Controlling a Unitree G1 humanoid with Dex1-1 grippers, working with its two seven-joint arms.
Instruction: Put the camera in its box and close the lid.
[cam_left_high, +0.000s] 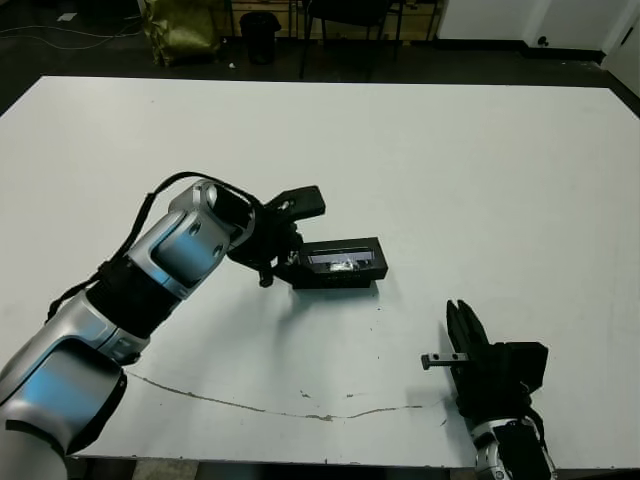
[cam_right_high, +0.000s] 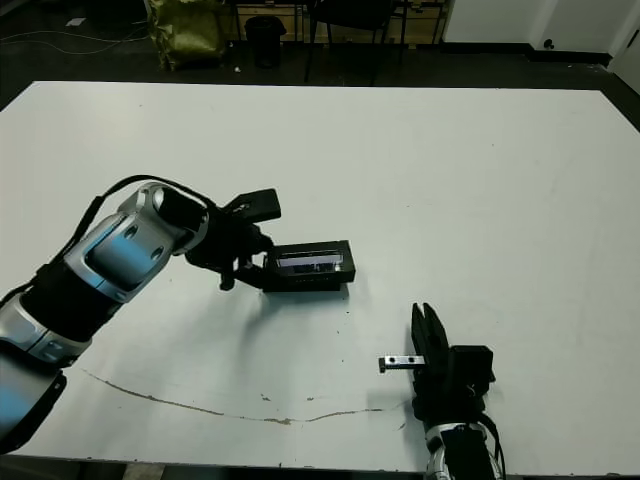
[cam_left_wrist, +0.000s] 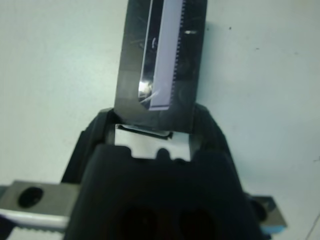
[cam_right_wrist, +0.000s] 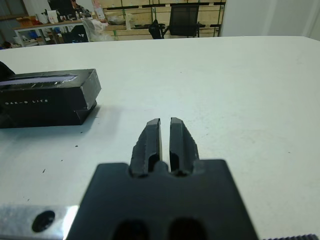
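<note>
Overhead, my head cameras show the box (cam_left_high: 343, 263) lying near the middle of the white table (cam_left_high: 480, 170), with the lid (cam_left_high: 338, 258) not yet seated on it and its pale grey strip facing up. The camera itself I cannot see in any view. My left gripper (cam_left_high: 287, 240) sits at the box's nine o'clock end: its black housing lifts clear toward twelve o'clock, the fingers lie low at that end, one on each side. From up there I cannot tell whether the jaws actually pinch anything.

My left wrist view fills that gap only in part. It looks straight along the lid, the strip running away from the gripper body, and the box's near end sits tucked between the gripper's dark shoulders, touching or nearly so. I still cannot tell whether the fingers squeeze it.

My right gripper (cam_left_high: 462, 318) rests well apart, out at about five o'clock from the box, near the table's front edge. The right wrist view shows what the head views do not: the two fingers (cam_right_wrist: 150, 137) stand parallel with only a thin slit between them, holding nothing, and the box's long side wall carries pale lettering.
</note>
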